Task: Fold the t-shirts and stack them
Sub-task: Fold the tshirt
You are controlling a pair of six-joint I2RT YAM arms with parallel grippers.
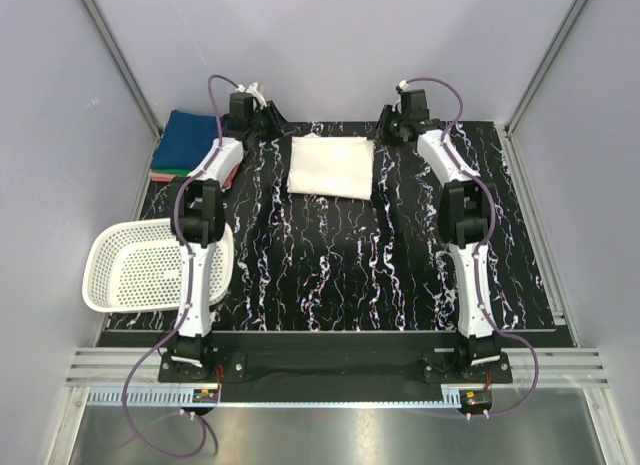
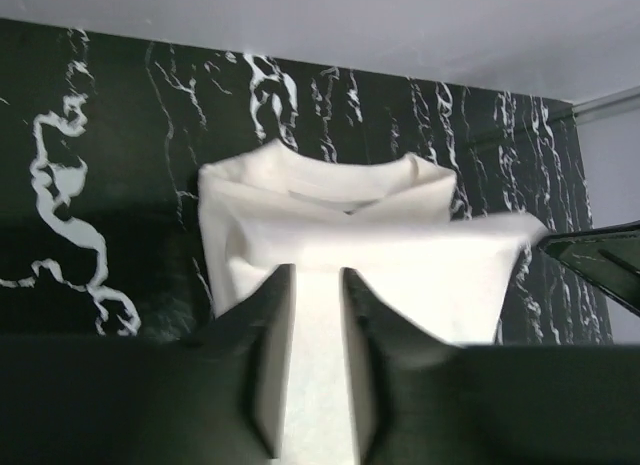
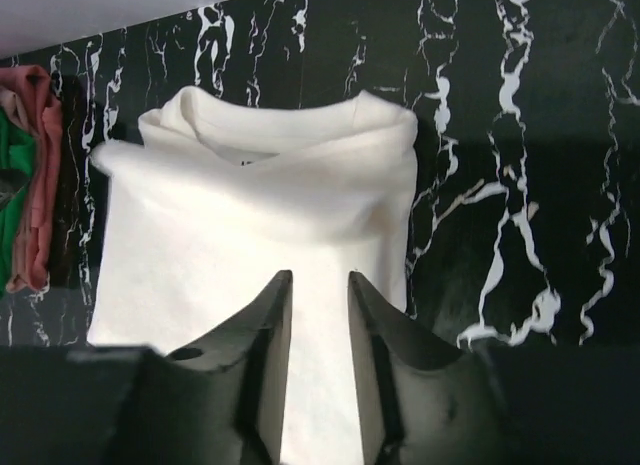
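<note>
A white t-shirt [image 1: 330, 166] lies folded into a rectangle at the back middle of the black marbled table; its red print is hidden. My left gripper [image 1: 281, 131] is at its far left corner and my right gripper [image 1: 385, 133] at its far right corner. In the left wrist view the jaws [image 2: 317, 275] stand narrowly apart with white cloth [image 2: 400, 265] filling the gap. The right wrist view shows the same for its jaws [image 3: 320, 280] above the shirt [image 3: 250, 205]. Folded blue [image 1: 192, 135], green and pink shirts are stacked at the back left.
A white plastic mesh basket [image 1: 140, 270] sits at the left table edge beside the left arm. The pink and green stack edge [image 3: 25, 185] shows at the left of the right wrist view. Grey walls enclose the table on three sides.
</note>
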